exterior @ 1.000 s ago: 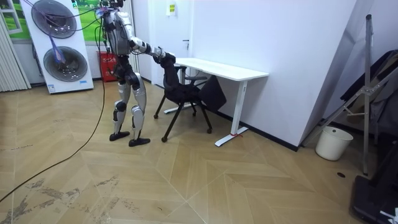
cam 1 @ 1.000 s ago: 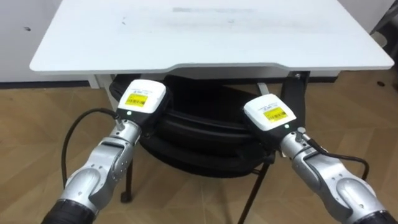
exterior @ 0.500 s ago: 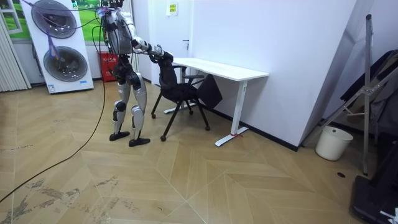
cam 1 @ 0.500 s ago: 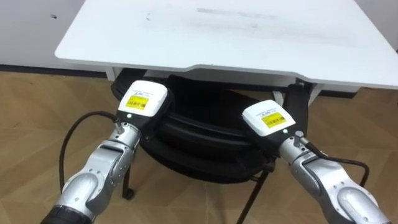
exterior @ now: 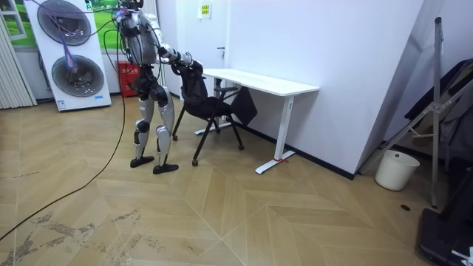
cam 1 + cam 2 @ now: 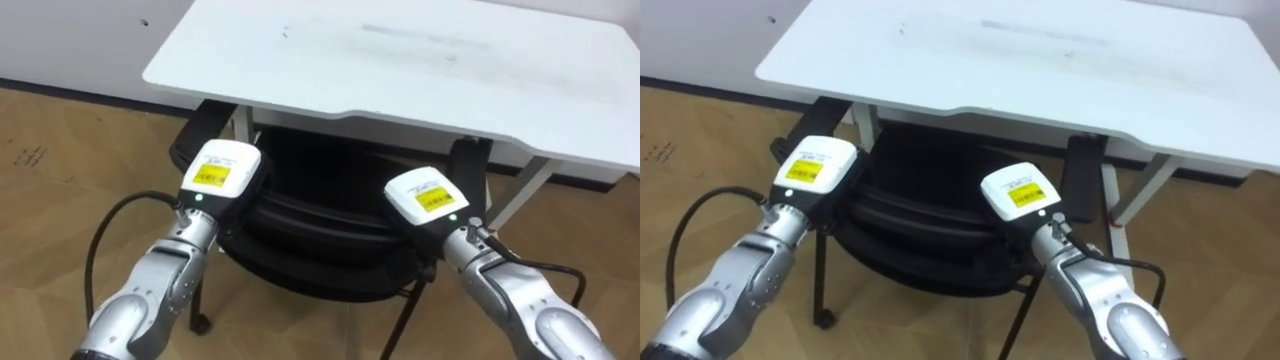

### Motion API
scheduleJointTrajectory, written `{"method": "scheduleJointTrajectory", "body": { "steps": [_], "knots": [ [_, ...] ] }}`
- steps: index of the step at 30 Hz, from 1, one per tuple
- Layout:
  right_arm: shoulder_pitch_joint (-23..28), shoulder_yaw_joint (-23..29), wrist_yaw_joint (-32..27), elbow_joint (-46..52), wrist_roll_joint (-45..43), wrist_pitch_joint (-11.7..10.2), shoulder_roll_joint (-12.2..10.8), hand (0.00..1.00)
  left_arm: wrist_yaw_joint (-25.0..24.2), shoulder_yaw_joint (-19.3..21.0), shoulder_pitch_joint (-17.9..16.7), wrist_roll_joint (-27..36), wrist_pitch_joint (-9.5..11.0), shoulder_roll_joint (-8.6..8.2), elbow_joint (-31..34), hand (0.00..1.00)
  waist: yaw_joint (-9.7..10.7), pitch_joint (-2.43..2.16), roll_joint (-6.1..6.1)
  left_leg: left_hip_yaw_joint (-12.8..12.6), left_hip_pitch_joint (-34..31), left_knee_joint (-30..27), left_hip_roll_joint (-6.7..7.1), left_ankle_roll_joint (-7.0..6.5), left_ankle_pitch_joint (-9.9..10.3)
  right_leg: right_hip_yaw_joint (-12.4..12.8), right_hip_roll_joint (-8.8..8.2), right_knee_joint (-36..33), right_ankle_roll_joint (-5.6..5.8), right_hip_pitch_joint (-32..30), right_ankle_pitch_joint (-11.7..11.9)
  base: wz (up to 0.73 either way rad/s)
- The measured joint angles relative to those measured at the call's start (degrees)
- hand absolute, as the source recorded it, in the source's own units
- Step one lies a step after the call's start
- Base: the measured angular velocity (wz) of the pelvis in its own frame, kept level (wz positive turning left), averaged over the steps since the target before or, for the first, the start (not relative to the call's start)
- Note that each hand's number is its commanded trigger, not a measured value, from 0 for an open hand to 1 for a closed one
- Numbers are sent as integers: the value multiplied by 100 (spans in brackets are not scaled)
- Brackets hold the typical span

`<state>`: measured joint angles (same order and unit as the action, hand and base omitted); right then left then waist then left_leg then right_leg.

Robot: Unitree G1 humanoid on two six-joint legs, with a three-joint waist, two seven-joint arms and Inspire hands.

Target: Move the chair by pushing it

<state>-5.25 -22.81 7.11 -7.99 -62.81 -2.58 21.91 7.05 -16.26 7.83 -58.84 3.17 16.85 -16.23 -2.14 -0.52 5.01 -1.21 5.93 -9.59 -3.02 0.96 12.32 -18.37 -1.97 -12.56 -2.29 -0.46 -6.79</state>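
Standing on the wood floor [image 6: 60,150] before the white desk [image 6: 400,60], the robot sets its left hand [image 6: 222,172] and right hand [image 6: 428,197] against the top of the black chair [image 6: 320,240] back, one toward each end; their fingers are hidden, so curled or straight cannot be told, and the chair's seat reaches under the desk's near edge

The black chair [image 6: 320,235] stands partly under the white desk [image 6: 400,60], which spans the view at 12 o'clock. The left hand [image 6: 222,175] is against the chair's backrest at its 9 o'clock end and the right hand [image 6: 425,200] at its 3 o'clock end, above a wooden floor [image 6: 60,170].
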Motion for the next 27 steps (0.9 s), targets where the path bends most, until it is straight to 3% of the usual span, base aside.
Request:
{"method": "scheduleJointTrajectory", "body": {
  "steps": [4, 8, 27],
  "knots": [
    [-2, 121, 133, 14, 283, 17, -170, 0, -75, 57, -30, 82, -125, -125, -7, 0, -17, 28, -40, -4, 78, 9, 9, -6, -4, 1, 7, 17, 14, 94, -7, 5],
    [-1, 169, 186, 70, 508, 17, -218, 0, -90, 71, -20, 85, -148, -206, 1, 0, -10, 94, -139, -4, 77, 14, 39, -22, -13, 7, 0, 15, 39, 94, -7, 0],
    [61, 218, 300, 138, 719, 16, -265, 0, -132, 82, -37, 300, -178, -296, 34, 0, 20, 83, -154, -78, 157, 20, 55, -29, -17, 39, 5, 98, 83, 187, 18, 0]
  ]
}}
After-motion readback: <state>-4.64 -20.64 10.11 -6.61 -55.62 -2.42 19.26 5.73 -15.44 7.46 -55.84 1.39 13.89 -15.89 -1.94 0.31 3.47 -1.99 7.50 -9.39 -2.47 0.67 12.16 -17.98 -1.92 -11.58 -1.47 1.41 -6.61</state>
